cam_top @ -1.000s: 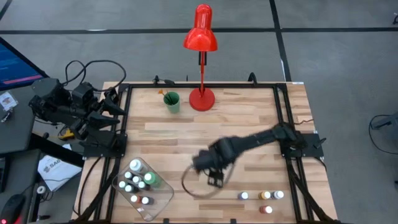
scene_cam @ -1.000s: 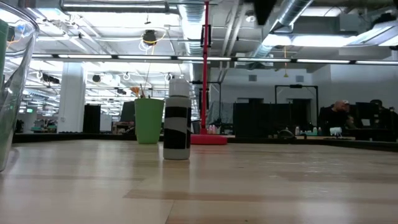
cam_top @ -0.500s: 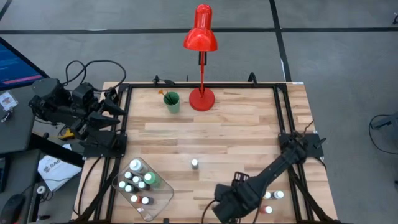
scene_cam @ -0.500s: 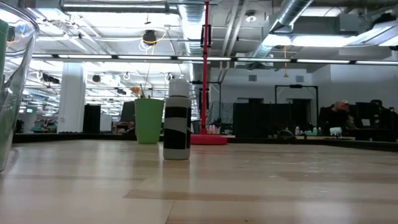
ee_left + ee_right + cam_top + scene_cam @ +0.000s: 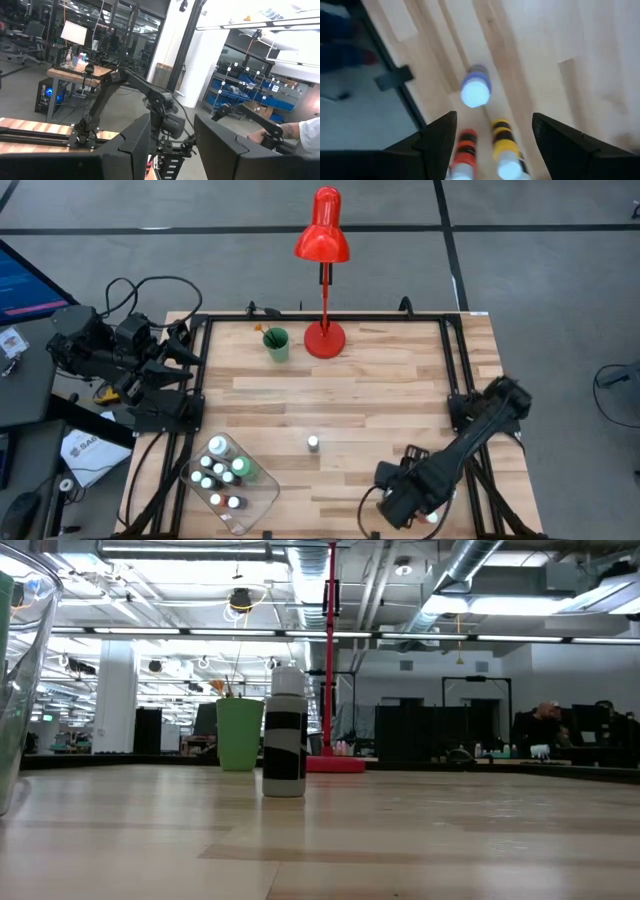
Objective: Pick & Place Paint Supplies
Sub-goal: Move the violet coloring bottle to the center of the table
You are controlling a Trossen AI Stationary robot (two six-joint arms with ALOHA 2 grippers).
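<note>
Wooden bench [image 5: 330, 395] carries all items; positions below are referenced to the clear plastic tray [image 5: 262, 502] at its near-left corner. The tray already holds a cluster of white-capped paint bottles, including the larger green bottle [image 5: 247, 470]. Across the bench from the tray, at the near-right corner, the right gripper [image 5: 412, 502] hovers with jaws spread wide and nothing between them.

Directly ahead of and below it stand the remaining bottles [image 5: 476, 90], upright, long axes vertical: one blue-labelled with a white cap, one yellow-and-black [image 5: 506, 147], one red [image 5: 463, 152], and another white-capped one partly hidden beside the yellow. The right arm is clearly nearer; the left gripper [image 5: 172, 145] is parked off the bench beyond the tray, half open and empty.

A lone black-and-white bottle [image 5: 313, 443] stands just past the tray toward bench centre.
</note>
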